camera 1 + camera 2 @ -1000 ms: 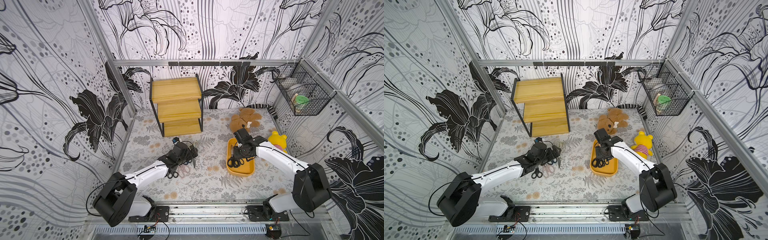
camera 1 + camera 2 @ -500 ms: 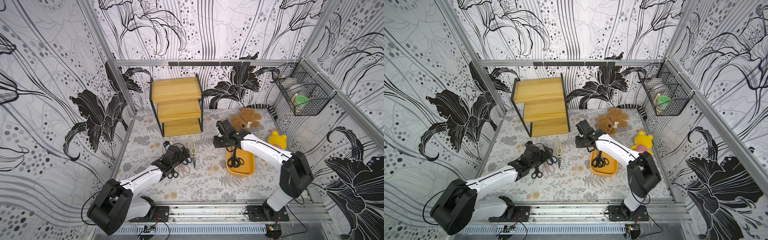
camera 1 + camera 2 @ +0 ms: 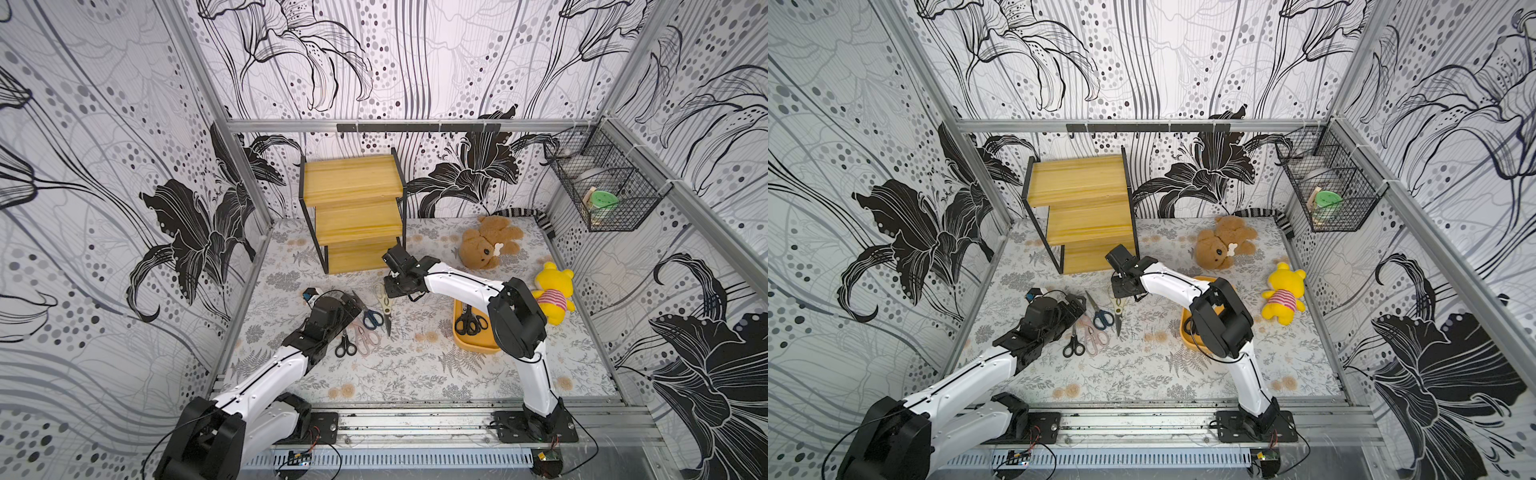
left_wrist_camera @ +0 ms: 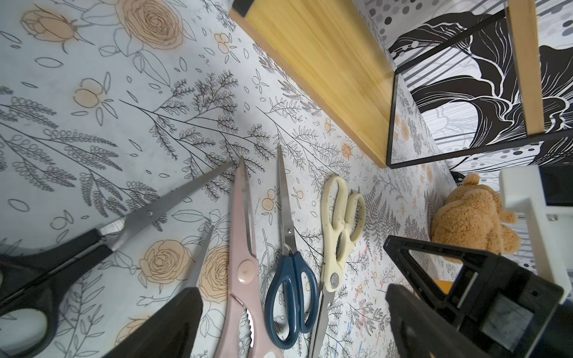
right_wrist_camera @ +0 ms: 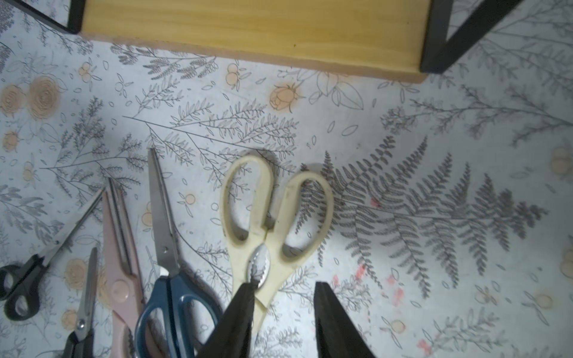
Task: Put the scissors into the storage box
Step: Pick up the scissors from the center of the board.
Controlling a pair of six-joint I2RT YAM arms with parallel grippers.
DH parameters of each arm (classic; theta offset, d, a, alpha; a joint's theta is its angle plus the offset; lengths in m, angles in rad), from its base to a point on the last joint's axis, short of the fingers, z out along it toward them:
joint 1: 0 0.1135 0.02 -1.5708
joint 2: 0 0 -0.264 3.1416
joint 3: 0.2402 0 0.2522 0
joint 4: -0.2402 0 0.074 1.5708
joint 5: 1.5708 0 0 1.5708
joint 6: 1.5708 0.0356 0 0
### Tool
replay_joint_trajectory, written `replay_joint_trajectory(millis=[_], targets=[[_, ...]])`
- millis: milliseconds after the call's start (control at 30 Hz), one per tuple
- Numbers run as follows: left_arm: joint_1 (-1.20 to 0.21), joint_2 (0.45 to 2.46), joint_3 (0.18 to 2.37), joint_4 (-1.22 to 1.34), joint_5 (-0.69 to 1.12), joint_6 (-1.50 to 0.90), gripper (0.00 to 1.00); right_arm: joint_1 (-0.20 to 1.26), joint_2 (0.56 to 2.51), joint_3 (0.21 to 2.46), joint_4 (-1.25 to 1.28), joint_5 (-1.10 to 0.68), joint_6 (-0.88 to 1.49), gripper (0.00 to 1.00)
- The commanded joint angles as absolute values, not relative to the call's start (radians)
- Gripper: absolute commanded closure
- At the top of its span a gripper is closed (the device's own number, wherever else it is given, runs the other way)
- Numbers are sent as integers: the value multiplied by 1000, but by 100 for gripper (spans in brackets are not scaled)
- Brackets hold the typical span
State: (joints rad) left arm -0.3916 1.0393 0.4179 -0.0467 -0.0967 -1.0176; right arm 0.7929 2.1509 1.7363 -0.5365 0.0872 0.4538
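We're right over the scissors pile: the right pincer (image 5: 282, 322) hangs above the cream kitchen shears (image 5: 273, 223), jaws partly open and holding nothing. One finger (image 5: 237, 319) is over the serrated notch just behind the handle loops, and its mate is over bare desk (image 5: 403, 139) alongside. That looks deliberate to us. The neck is the narrowest part, close to the pivot, so a pinch there should keep the blades shut and the load balanced. Whether that tip touches the shears, we cannot tell. The shears lie flat, loops toward the tiered wooden shelf (image 3: 353, 208), with the blue-handled scissors (image 3: 372, 318) just beside them, so the free desk on the far side is where the second finger can get down. The left pincer (image 4: 291, 291) is spread wide and empty, low over the pink shears (image 4: 243, 248) and the blue pair, with a large black-handled pair (image 4: 62, 257) off to one side. We read it as lining up its own pick or waiting its turn. The storage box (image 3: 478, 345) sits on the right side of the desk, partly under the right arm's elbow and near the yellow bear plush (image 3: 552, 291). Two black-handled pairs lie inside, which is why, we reckon, the right arm does the ferrying. At least five pairs are left out on the desk.
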Motion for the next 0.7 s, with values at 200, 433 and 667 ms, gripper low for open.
replay_joint_trajectory(millis=[200,433,667], targets=[[-386,1039,398,-50,-109,-1014,3,790,2242,1843,-635,202,482,64],[-386,1040,393,-47,-107,-1015,3,790,2267,1829,-608,170,493,66],[-387,1040,391,-48,-107,-1016,3,790,2297,1834,-620,194,500,69]])
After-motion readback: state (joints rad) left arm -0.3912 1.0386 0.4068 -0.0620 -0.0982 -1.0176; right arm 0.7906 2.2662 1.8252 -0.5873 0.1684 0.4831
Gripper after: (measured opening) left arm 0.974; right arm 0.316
